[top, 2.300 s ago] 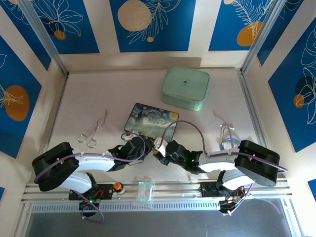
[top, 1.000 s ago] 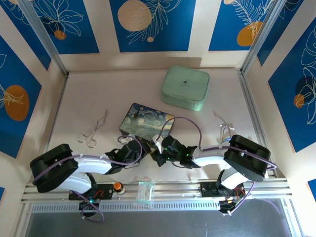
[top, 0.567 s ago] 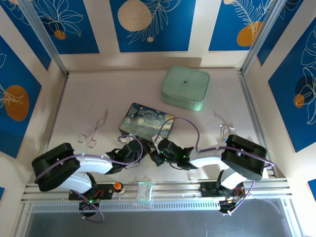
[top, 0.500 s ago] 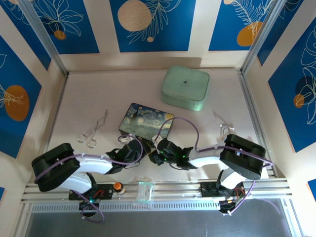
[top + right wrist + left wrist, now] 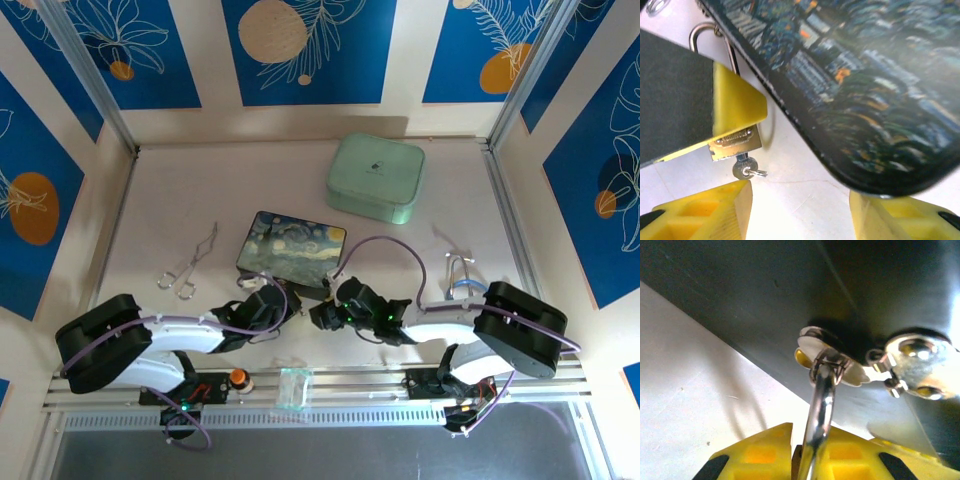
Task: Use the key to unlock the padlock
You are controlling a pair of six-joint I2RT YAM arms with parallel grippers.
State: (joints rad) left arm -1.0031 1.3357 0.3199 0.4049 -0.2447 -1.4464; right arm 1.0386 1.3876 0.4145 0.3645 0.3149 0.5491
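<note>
In the right wrist view the brass padlock (image 5: 735, 143) hangs under a yellow finger of my left gripper (image 5: 283, 300). Its silver shackle (image 5: 710, 34) reaches up to the edge of the dark Starry-Night box (image 5: 865, 75). The small silver key (image 5: 745, 168) sticks out of the padlock's bottom, a tiny ring through its head. My right gripper (image 5: 800, 212) stands open just below the key, touching neither key nor padlock. In the left wrist view my left gripper (image 5: 810, 460) is shut on the padlock, and its shackle (image 5: 822, 400) rises to a metal clasp (image 5: 827, 357) on the box.
The Starry-Night box (image 5: 290, 250) lies right behind both grippers. A mint-green box (image 5: 375, 177) sits at the back right. Metal tweezers (image 5: 187, 265) lie at the left, and a small blue-and-silver item (image 5: 460, 280) at the right. A clear piece (image 5: 293, 388) rests on the front rail.
My right gripper has opened, let go of the key and drawn back a little to the right. The key stays in the padlock. The Starry-Night box has shifted slightly left.
</note>
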